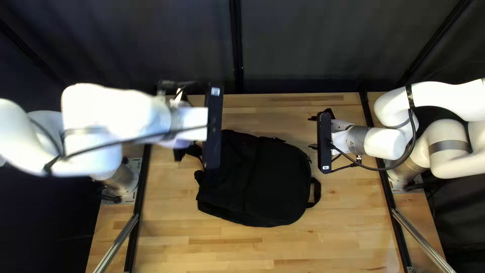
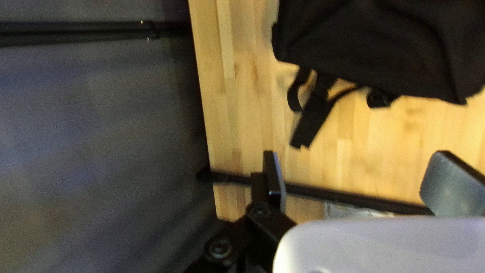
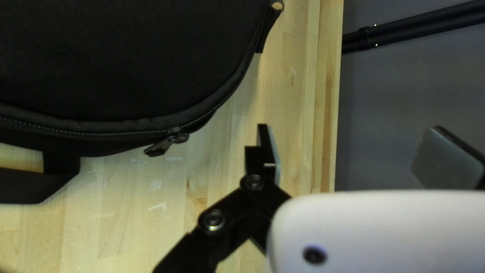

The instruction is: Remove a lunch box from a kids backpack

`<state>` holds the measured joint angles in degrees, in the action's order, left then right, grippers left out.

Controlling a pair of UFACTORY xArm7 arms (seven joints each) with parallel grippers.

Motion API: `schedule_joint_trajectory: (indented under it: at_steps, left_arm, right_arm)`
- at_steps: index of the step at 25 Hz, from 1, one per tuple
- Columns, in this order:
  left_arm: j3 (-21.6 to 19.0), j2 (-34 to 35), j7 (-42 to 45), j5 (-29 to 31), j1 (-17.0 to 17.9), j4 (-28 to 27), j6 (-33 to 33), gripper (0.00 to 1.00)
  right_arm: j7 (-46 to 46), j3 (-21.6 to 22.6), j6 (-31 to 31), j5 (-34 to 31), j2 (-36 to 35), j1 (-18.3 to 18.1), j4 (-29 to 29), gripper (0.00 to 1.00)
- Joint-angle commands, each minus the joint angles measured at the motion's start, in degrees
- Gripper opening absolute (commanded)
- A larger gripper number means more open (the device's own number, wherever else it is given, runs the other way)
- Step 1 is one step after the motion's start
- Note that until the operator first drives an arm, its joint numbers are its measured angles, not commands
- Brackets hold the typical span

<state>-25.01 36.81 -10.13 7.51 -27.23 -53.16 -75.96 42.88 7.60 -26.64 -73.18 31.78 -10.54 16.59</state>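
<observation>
The left gripper [image 1: 172,121] holds nothing, its jaws wide apart. The right gripper [image 1: 312,133] is empty too, its jaws likewise well apart.

Nearest the right jaws, just beyond the outer side of one of them, a zipper pull [image 3: 161,145] hangs from the zipper [image 3: 126,134] that follows the rounded edge of the black backpack [image 1: 273,177]. A webbing loop [image 3: 45,187] sits on the same edge, farther from those jaws. The backpack lies flat on the wooden worktop [image 3: 126,222], between the two pairs of jaws, touching neither. I cannot tell whether the lunch box is in it; the inside is hidden.

From the backpack's other end, loose straps [image 2: 313,116] trail across the wood towards the left jaws, stopping short of them. Beyond the gap between the left jaws runs a black rail [image 2: 353,198], with part of a metal plate [image 2: 343,210] beside it.

Farthest off, past the worktop's edge and behind the opening of the right jaws, is a dark curtain [image 3: 384,101].
</observation>
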Motion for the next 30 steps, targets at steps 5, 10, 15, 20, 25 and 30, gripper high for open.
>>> schedule_joint_trajectory:
  at_steps: [5, 10, 15, 20, 25, 30]
  left_arm:
    - [15.6, -8.3, -7.1, -9.5, -3.9, 14.3, 25.5, 1.0]
    - [23.7, -20.4, -17.2, -25.4, -2.9, 14.5, 33.7, 1.0]
    - [25.1, -28.9, -23.8, -38.5, -1.8, 11.5, 35.5, 1.0]
    - [24.3, -34.1, -26.5, -48.4, -0.8, 9.3, 36.3, 1.0]
    - [22.4, -36.0, -27.6, -53.1, 1.1, 9.4, 38.7, 1.0]
    - [21.2, -37.5, -27.5, -53.8, 2.3, 8.3, 39.8, 1.0]
  right_arm:
    - [0.0, 0.0, 0.0, 0.0, 0.0, 0.0, 0.0, 1.0]
    - [0.0, 0.0, 0.0, 0.0, 0.0, 0.0, 0.0, 1.0]
    - [0.0, 0.0, 0.0, 0.0, 0.0, 0.0, 0.0, 1.0]
    - [0.0, 0.0, 0.0, 0.0, 0.0, 0.0, 0.0, 1.0]
    - [0.0, 0.0, 0.0, 0.0, 0.0, 0.0, 0.0, 1.0]
    - [0.0, 0.0, 0.0, 0.0, 0.0, 0.0, 0.0, 1.0]
